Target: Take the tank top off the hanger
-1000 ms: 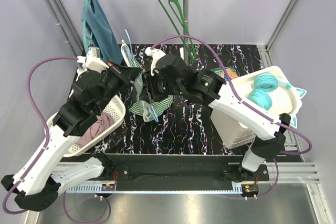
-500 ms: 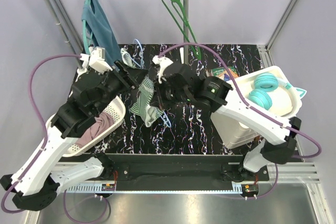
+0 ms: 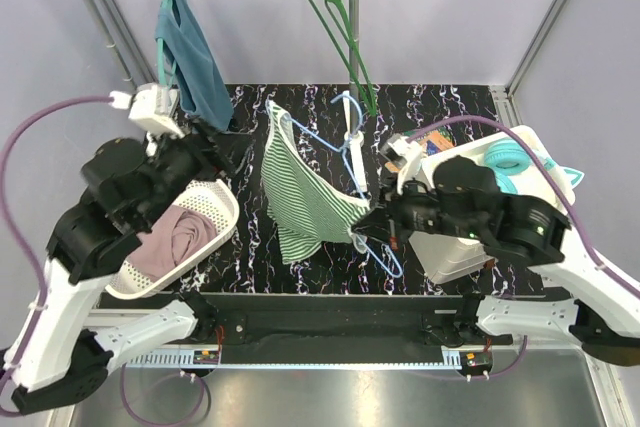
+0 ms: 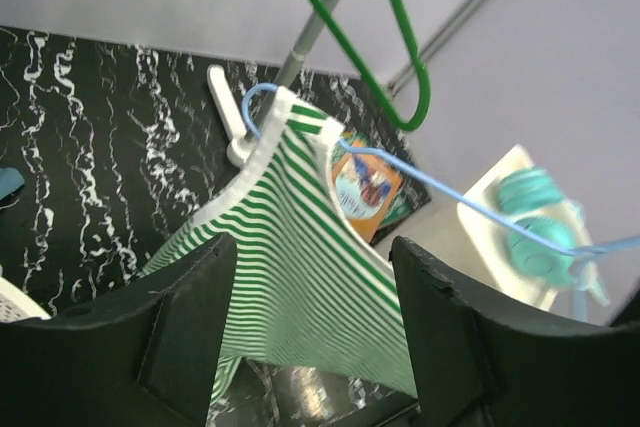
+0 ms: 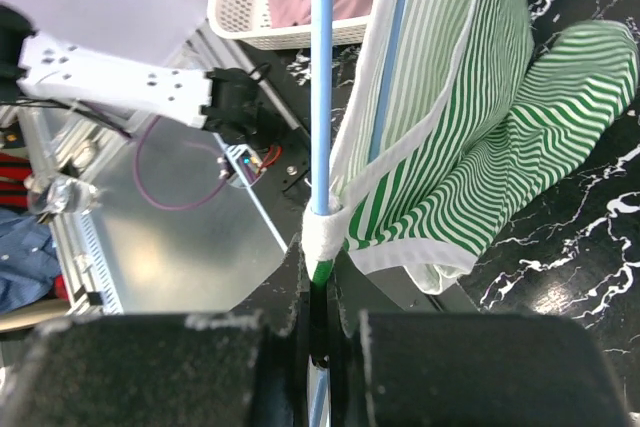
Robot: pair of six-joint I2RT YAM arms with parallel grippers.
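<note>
The green-and-white striped tank top (image 3: 305,192) hangs spread out above the dark table, still threaded on a light-blue wire hanger (image 3: 345,157). My right gripper (image 3: 368,225) is shut on the hanger's lower end, pinching the blue wire together with the top's white strap hem. The right wrist view shows the hanger (image 5: 322,77) running straight up from that gripper (image 5: 322,317), with the tank top (image 5: 470,117) draped to its right. My left gripper (image 3: 232,142) stands open to the left of the cloth, holding nothing. In its own view the left gripper (image 4: 312,277) frames the tank top (image 4: 290,257) and the hanger (image 4: 450,197) beyond it.
A rail at the back carries a teal garment (image 3: 190,47) and an empty green hanger (image 3: 345,37). A white basket (image 3: 222,209) with pink cloth lies at the left. At the right a white bin (image 3: 540,147) holds teal headphones (image 3: 505,159), near an orange packet (image 3: 435,137).
The left gripper opened, let go and drew back left. The right gripper shut on the hanger and moved right and nearer, stretching the bunched tank top out wide.
</note>
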